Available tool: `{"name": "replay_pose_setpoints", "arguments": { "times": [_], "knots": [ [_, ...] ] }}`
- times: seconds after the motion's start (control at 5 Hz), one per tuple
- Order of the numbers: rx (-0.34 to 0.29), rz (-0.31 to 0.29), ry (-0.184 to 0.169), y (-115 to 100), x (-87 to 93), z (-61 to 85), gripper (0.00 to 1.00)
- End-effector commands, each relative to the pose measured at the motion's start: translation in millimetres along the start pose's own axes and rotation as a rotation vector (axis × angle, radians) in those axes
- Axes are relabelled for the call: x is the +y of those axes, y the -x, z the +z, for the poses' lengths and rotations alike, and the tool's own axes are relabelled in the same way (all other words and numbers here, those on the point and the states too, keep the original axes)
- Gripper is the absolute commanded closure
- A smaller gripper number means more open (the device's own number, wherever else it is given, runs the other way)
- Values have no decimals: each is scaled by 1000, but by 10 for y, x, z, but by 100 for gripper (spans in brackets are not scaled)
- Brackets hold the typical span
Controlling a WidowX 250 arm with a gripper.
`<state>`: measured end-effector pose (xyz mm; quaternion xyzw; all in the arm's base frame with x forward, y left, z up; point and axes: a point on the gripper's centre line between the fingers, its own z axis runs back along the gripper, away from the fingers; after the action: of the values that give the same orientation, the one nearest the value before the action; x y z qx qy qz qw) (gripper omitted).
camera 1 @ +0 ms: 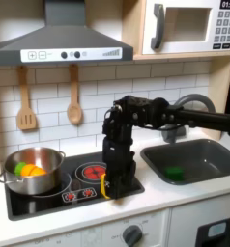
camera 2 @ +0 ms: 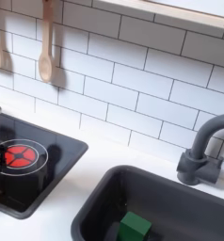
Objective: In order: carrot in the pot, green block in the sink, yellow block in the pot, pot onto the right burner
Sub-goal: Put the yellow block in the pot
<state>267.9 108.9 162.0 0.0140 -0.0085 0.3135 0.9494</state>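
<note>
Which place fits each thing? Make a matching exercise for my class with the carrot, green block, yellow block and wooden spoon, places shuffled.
Things:
1. carrot
2. green block
3. yellow block
4. wooden spoon

Places:
A. on the stovetop's front edge, at the gripper
B. hanging on the tiled wall
C. inside the pot
D. in the sink

Pairs: 1-C, 2-D, 3-A, 4-B

We see two wooden utensils [camera 1: 49, 104] hanging on white tile [camera 2: 133, 85], a hood [camera 1: 61, 43], a microwave [camera 1: 189, 26], and a black stove [camera 1: 59, 196] with red burners [camera 2: 20, 155].
</note>
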Motion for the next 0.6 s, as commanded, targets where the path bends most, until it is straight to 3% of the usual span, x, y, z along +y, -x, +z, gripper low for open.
{"name": "replay_pose_setpoints", "arguments": {
  "times": [0.0, 0.4],
  "knots": [
    [10, -14, 12, -59, -82, -70, 0],
    [19, -18, 12, -120, -83, -161, 0]
  ]
}}
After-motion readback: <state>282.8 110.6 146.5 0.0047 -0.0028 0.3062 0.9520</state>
